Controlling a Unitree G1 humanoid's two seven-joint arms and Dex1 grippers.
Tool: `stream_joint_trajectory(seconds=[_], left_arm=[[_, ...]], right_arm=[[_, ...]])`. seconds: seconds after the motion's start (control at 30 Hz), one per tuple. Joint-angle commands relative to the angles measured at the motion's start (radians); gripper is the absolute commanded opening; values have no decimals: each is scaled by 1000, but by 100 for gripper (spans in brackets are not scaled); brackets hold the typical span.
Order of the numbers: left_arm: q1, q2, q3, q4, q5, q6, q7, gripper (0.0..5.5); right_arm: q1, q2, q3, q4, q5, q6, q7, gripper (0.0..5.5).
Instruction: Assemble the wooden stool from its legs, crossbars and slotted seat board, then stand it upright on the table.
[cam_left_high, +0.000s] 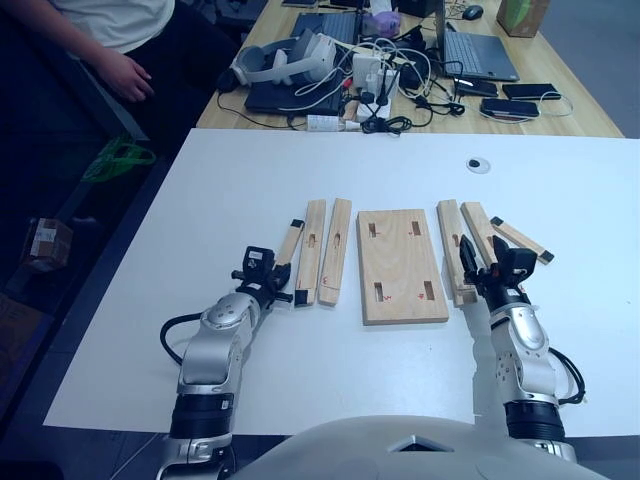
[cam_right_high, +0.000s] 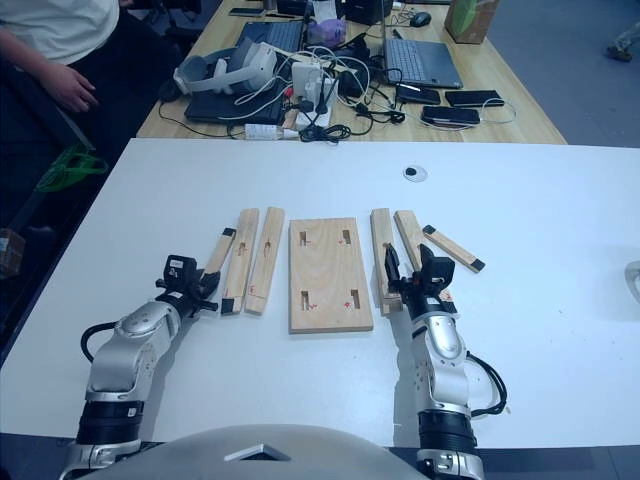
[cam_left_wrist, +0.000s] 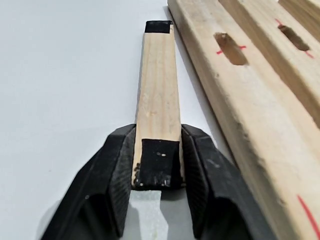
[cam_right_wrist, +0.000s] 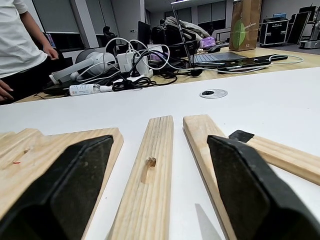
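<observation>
The crossbar (cam_left_wrist: 157, 85) lies flat, pointing away, beside two legs (cam_left_high: 312, 250); the left fingers (cam_left_wrist: 120, 170) clamp its near end. The right fingers (cam_right_wrist: 65, 190) gape, empty, astride another leg (cam_right_wrist: 150, 185).

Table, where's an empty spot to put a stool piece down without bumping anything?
Bare: the wide white stretch of table between the seat board and the round cable hole, and the near strip in front of the board. Crowded: both sides of the board, where legs, the left tool and the right tool sit close together.
</observation>
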Motion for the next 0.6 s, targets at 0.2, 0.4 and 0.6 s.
stream_joint_trajectory(seconds=[0.2,0.4,0.6], left_arm=[[-245,17,282,-70,-357,157,-87,130],[-411,83,273,-157,-648,462,-139,130],[-565,135,42,-191,-628,611,-122,130]], right_arm=[[-77,-79,-12,16,-64,-6,-12,351],[-294,-423,209,-112,-431,-118,222,351],[-438,-612,350,-130,-600,-305,408,351]])
